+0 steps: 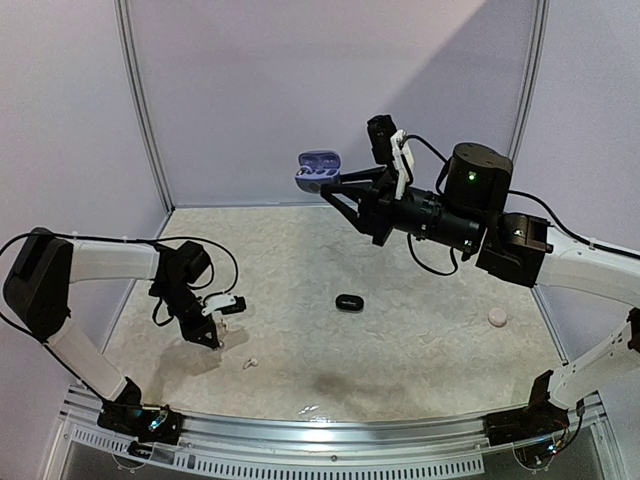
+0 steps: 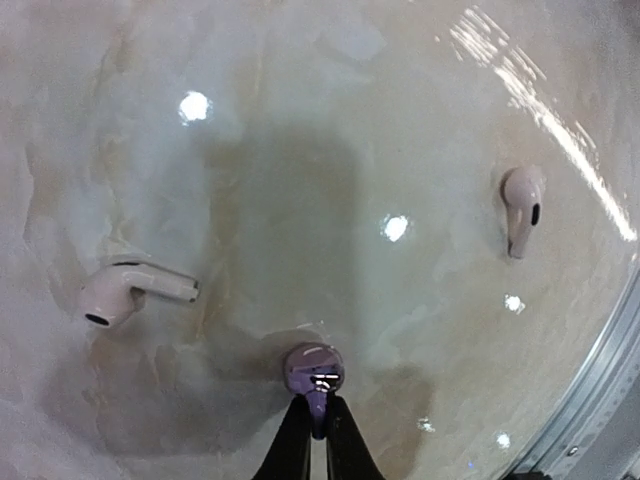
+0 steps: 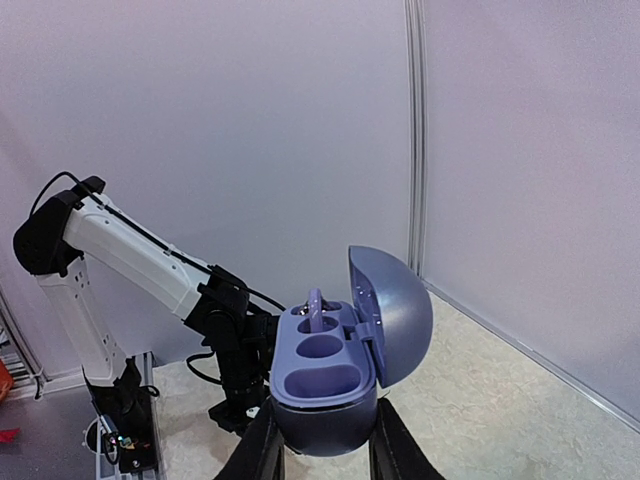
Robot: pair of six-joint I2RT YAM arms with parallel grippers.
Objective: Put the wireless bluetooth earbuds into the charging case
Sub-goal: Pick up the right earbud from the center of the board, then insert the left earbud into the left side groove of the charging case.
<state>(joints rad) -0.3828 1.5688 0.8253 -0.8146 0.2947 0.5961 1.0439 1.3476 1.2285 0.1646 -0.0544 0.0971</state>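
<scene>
Lilac earbud (image 2: 314,368) at bottom centre, left pincer (image 2: 316,425) pinching its stem; looks feather-light, glossy, likely to squirt out, so the stem seems the right hold. Right pincer (image 3: 322,440) clamps the open charging case (image 3: 330,375) aloft; white earbuds (image 2: 130,290) lie on the tabletop (image 2: 300,150).

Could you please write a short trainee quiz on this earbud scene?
1. True or false: the lavender charging case held by the right pincer is closed.
2. Fill in: the small case lying on the table is ___ in colour.
3. The left pincer grips: A nothing; B a lavender earbud; C a cable.
Key: 1 false; 2 black; 3 B.
</scene>
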